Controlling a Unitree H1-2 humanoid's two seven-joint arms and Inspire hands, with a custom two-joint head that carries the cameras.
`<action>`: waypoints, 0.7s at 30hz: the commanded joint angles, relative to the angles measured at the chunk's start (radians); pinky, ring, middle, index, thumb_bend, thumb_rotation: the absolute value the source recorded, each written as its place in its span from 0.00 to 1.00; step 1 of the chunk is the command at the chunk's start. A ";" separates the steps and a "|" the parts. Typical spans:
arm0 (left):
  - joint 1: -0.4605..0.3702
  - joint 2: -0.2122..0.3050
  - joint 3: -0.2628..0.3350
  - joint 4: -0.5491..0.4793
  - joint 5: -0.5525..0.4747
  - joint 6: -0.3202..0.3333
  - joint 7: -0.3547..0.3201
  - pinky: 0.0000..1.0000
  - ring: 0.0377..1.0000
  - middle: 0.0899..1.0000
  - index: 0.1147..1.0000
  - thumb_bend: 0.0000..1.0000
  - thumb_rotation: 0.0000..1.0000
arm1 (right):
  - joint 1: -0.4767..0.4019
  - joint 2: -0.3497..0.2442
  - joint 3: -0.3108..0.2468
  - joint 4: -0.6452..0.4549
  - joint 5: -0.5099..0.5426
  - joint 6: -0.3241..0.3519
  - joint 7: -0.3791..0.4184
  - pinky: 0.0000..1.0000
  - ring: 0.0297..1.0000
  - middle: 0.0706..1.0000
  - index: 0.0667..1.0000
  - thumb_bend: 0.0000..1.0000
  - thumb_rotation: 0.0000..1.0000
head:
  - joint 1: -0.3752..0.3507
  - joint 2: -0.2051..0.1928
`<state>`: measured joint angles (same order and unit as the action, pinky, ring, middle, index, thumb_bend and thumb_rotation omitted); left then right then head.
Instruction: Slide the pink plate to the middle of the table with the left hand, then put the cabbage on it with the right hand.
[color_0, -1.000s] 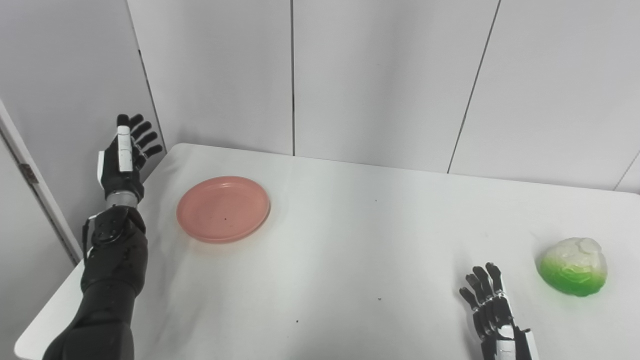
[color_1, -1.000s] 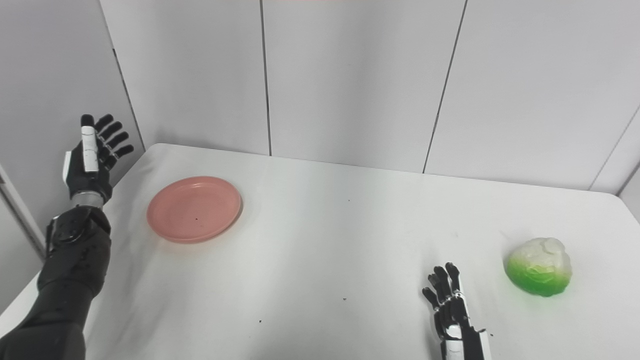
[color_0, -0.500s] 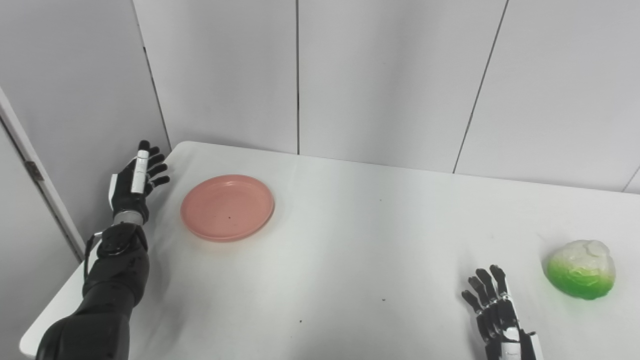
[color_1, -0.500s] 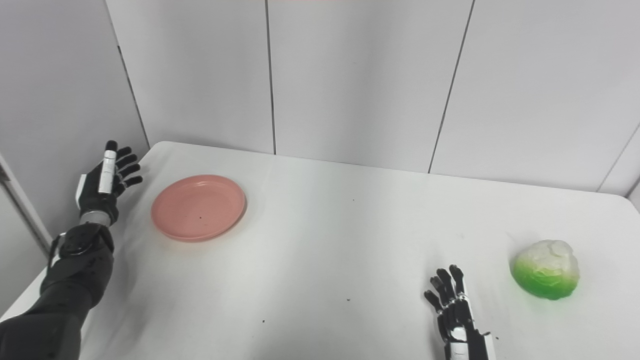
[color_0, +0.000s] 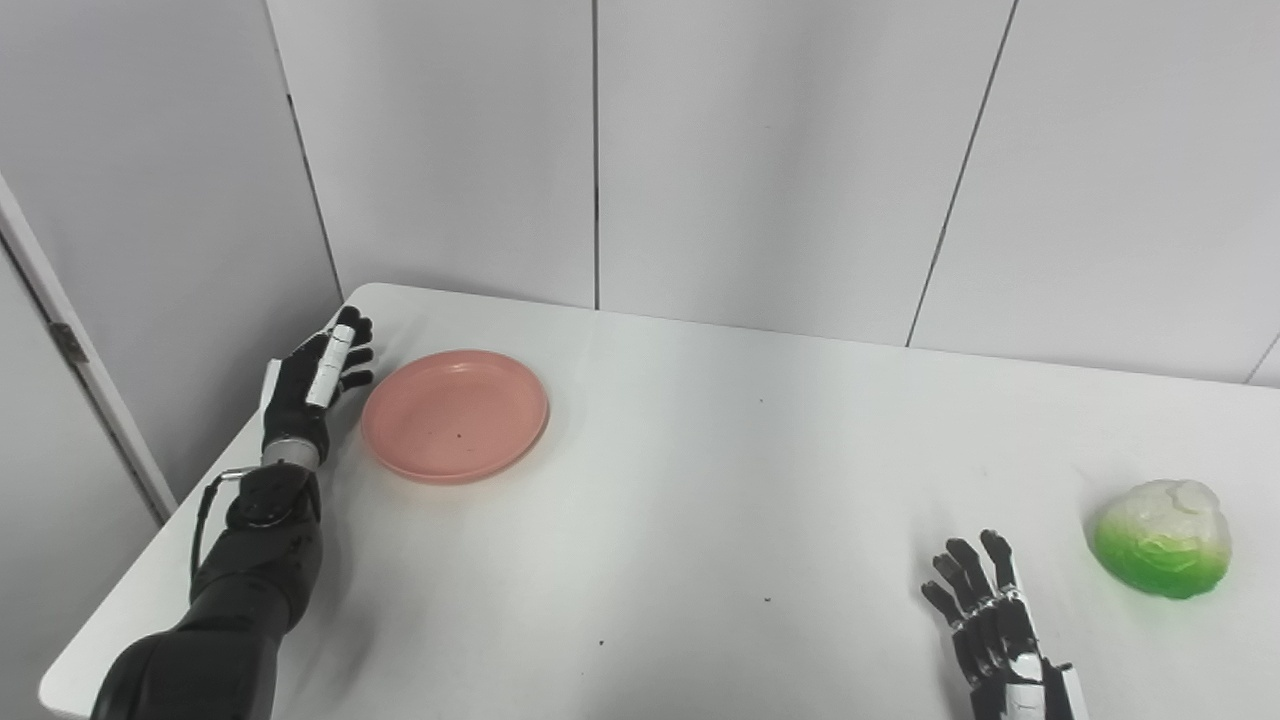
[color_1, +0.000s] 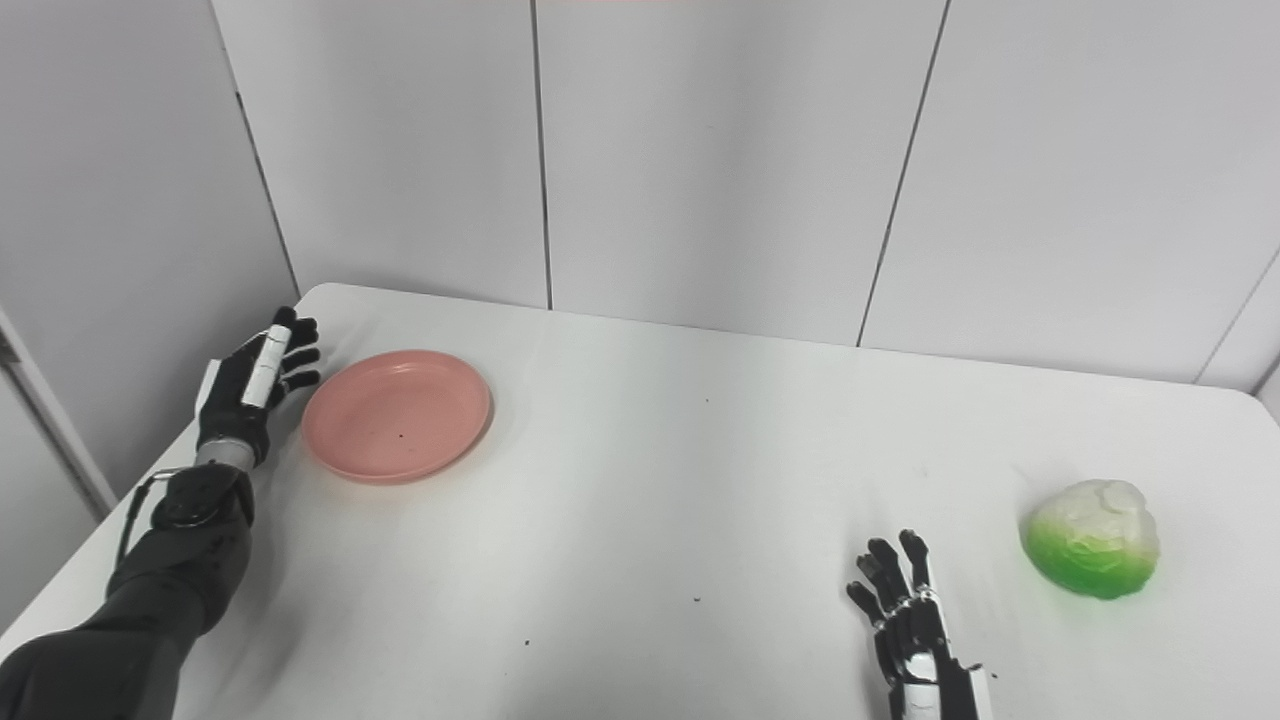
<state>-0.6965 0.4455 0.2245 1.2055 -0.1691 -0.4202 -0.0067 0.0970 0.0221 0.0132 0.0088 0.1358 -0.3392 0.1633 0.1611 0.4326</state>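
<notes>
I see the pink plate (color_0: 455, 415) lying flat, hollow up, far left on the white table (color_0: 700, 500), my left hand (color_0: 312, 388) spread just beside it. The cabbage (color_0: 1160, 537) sits dome-up near right; my right hand (color_0: 990, 630) is splayed, empty. Grey wall panels (color_0: 760, 150) stand behind.

On the worktop (color_0: 700, 520) the plate (color_0: 455, 415) lies toward ten o'clock from the middle, near the far left corner. The left hand (color_0: 310, 385) sits just beside the plate at its nine o'clock, fingers (color_0: 352, 352) pointing toward the far edge. The cabbage (color_0: 1160, 537) rests toward four o'clock, near the right edge, well apart from the plate. The right hand (color_0: 990, 630) lies at the near edge, at the cabbage's seven o'clock, apart from it.
</notes>
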 joint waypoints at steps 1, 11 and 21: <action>-0.052 0.010 -0.029 0.003 0.031 -0.017 -0.013 0.76 0.82 0.79 0.63 0.91 0.83 | 0.042 -0.037 -0.021 0.053 0.008 0.079 -0.012 0.90 0.92 0.92 0.98 0.87 1.00 | 0.000 0.000; -0.063 -0.004 -0.085 0.005 0.043 0.003 -0.041 0.76 0.84 0.83 0.63 0.91 0.83 | 0.049 -0.027 -0.016 0.032 -0.006 0.085 -0.020 0.87 0.89 0.90 0.97 0.85 1.00 | -0.003 0.003; -0.086 -0.041 -0.042 0.019 -0.059 0.025 -0.162 0.74 0.83 0.82 0.60 0.95 0.81 | 0.057 -0.027 -0.013 0.007 -0.006 0.088 -0.017 0.84 0.88 0.88 0.97 0.85 1.00 | -0.001 0.007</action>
<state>-0.7310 0.4252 0.1808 1.2352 -0.2090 -0.4084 -0.1244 0.1085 0.0229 0.0094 -0.0164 0.1307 -0.3026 0.1545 0.1595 0.4387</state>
